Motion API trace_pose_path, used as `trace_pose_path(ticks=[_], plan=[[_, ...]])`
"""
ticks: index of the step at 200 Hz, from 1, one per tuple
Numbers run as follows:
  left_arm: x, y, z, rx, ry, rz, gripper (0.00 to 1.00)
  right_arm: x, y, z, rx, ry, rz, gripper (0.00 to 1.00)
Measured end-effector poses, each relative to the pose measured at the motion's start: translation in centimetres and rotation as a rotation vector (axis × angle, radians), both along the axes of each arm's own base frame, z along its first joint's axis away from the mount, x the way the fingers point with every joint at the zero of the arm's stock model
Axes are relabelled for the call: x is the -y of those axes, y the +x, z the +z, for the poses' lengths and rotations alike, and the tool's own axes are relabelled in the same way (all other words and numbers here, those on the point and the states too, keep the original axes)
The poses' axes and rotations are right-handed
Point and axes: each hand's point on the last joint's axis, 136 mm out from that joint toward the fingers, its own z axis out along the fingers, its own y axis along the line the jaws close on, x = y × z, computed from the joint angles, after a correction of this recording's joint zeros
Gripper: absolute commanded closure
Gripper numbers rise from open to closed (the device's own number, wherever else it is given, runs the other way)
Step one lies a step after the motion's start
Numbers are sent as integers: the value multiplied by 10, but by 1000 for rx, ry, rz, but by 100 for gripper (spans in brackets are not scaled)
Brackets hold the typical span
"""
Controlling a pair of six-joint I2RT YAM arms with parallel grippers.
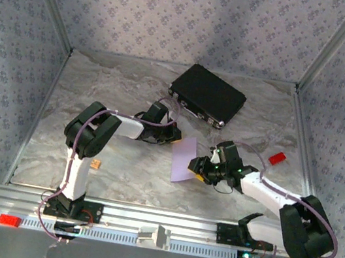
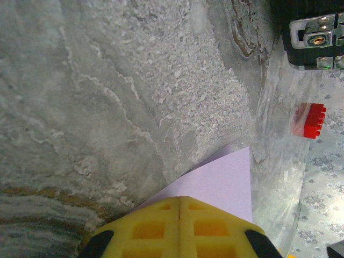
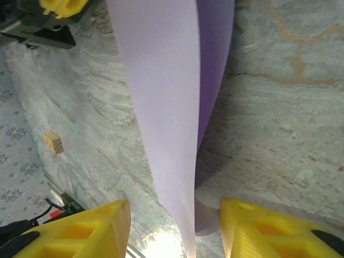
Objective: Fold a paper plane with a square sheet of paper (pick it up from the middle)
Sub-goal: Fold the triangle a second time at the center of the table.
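- Left gripper (image 2: 179, 201) — I read its yellow pads as pressed flat together, with only a thin seam between them. It is clamped on one corner of the sheet of paper (image 1: 185, 159), and a pale lilac point runs out past its fingertips.
- Right gripper (image 3: 174, 215) — its jaws stand wide apart. The sheet hangs edge-on in the gap between the two yellow fingers (image 3: 80, 231), and I cannot tell whether either pad touches it.
- Sheet of paper — it sits around the middle of the table (image 1: 126, 88), between the two grippers. The left gripper holds its far left corner and the right gripper is at its right edge. From the right wrist it looks doubled over and lifted, with one pale face and one darker purple face, and its lower end curls just above the marbled surface.
- Black case (image 1: 208, 96) — it lies flat on the far side of the sheet, apart from it, with its metal latches facing the near left.
- Red brick (image 1: 277, 158) — it lies right of the sheet, near the right wall.
- Tan block (image 1: 95, 164) — it lies on the near left, just beside the left arm's upright link.
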Motion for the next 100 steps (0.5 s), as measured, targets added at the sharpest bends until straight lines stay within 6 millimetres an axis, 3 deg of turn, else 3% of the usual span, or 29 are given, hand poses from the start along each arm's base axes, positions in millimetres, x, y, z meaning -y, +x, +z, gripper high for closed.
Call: trace_pose_path(ticks=[100], plan=[[0, 0, 0, 0, 0, 0, 100, -4, -13, 5, -40, -24, 33, 50]])
